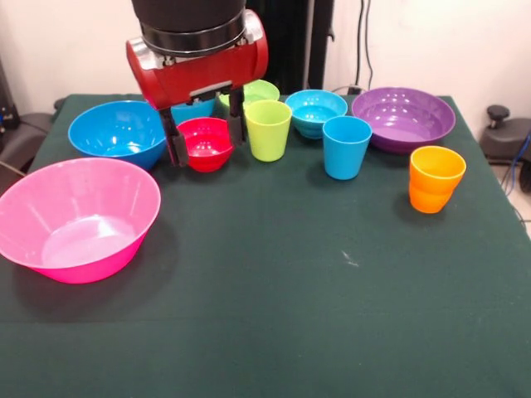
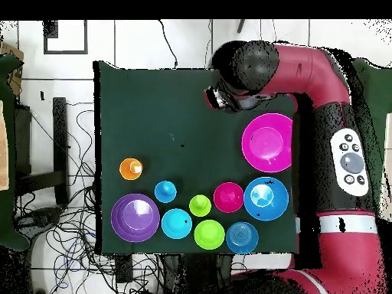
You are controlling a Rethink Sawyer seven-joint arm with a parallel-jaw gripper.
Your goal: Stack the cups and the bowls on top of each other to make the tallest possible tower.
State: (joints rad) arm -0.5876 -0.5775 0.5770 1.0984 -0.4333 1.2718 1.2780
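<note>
Nothing is stacked yet — every cup and bowl sits apart on the counter [image 1: 274, 315]. Your hand [image 1: 204, 131] hangs spread and empty, its fingers appearing to straddle the small red bowl [image 1: 205, 143]. The pink bowl [image 1: 77, 217] lies toward the camera, across open cloth — room to carry.

Dark green cloth [image 1: 274, 315] covers the table edge to edge, with a small pale mark [image 1: 348, 259] near its centre. Tangled black cables [image 2: 65, 222] lie on the tiled floor [image 2: 138, 42] beyond one table edge.
</note>
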